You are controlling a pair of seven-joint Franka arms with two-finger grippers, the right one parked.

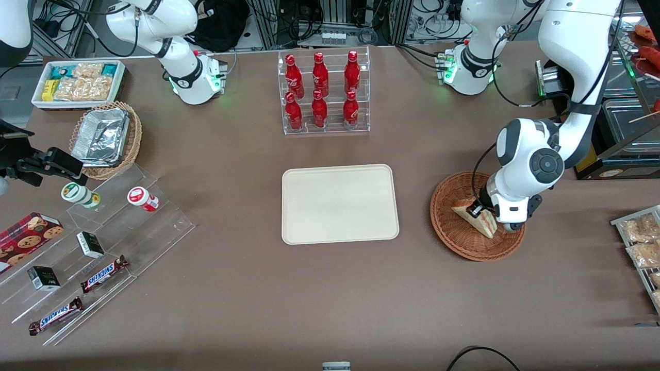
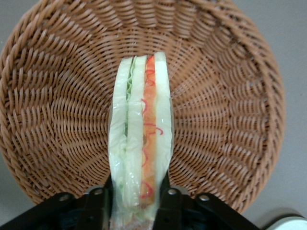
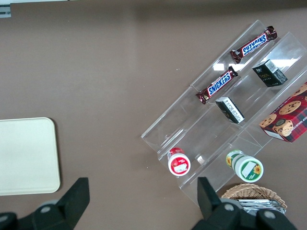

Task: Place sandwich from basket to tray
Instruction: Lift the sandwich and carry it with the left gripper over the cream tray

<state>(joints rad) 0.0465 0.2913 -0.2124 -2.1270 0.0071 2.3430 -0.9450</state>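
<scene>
The sandwich (image 1: 477, 218), a wrapped wedge of white bread with orange and green layers, stands on edge in the reddish-brown wicker basket (image 1: 447, 226). My gripper (image 1: 484, 216) reaches down into the basket and is shut on the sandwich. In the left wrist view the sandwich (image 2: 140, 139) stands upright between the two black fingers (image 2: 170, 201), which press its wrapped sides, with the basket (image 2: 230, 115) weave spread beneath. The cream-beige tray (image 1: 340, 203) lies flat at the table's middle, beside the basket toward the parked arm's end, with nothing on it.
A clear rack of red bottles (image 1: 322, 93) stands farther from the front camera than the tray. Toward the parked arm's end are a tan basket with foil trays (image 1: 105, 136), a white bin of snacks (image 1: 80, 82) and an acrylic stand with candy bars (image 1: 103, 273). Wrapped snacks (image 1: 642, 242) lie at the working arm's end.
</scene>
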